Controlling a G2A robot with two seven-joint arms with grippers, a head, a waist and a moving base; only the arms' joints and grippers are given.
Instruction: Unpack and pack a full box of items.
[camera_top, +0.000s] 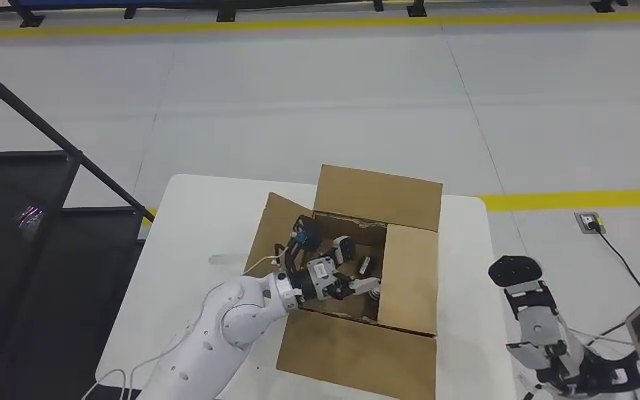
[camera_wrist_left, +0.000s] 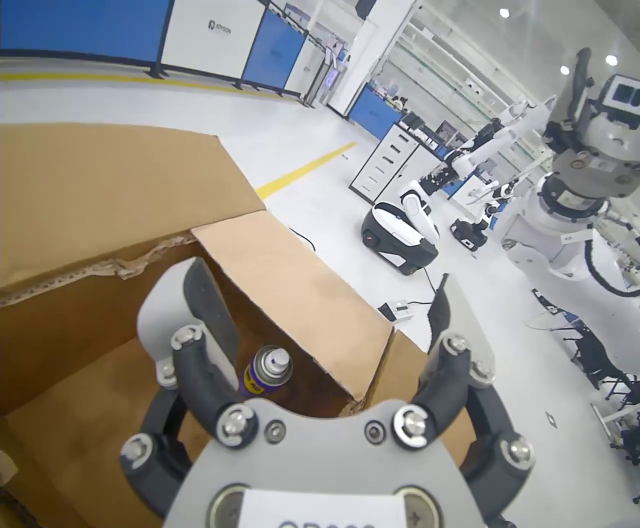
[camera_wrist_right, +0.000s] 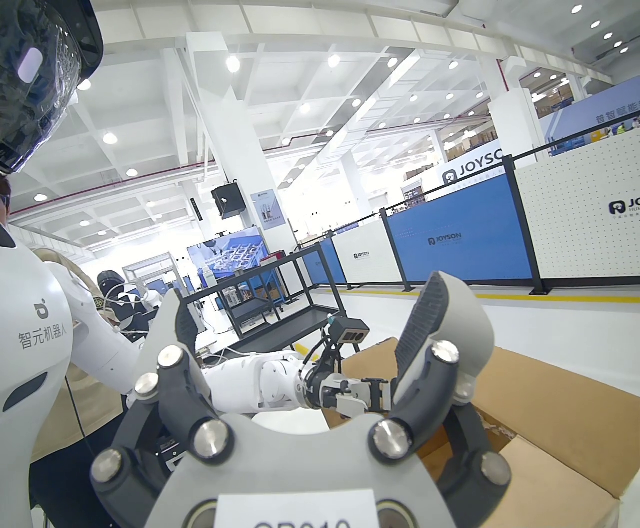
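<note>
Box (camera_top: 380, 195) of plain brown cardboard sits in the middle of the white table (camera_top: 200, 230). Three of its flaps are folded outward and the right one lies inward, so the inside is only partly open from above, and one flap shows a rough, torn edge. Down in the dark interior a spray can (camera_wrist_left: 267, 372) seems to stand upright, with a purple-blue body and a white nozzle on top. What else lies in the box is hard to tell under the arm.

The left pincer (camera_wrist_left: 320, 280) hangs in the box mouth, pointing roughly level toward the can. Its jaws are spread wide and hold nothing; the can lies beyond the fingers, apart from them. That pose reads as lining up for a grasp, so unpacking appears to be at an early step.

The right pincer (camera_wrist_right: 305, 290) is off to the right of the box, just past the table's right edge. It is raised, wide open and empty, likely held there to leave the left arm free room over the box.
</note>
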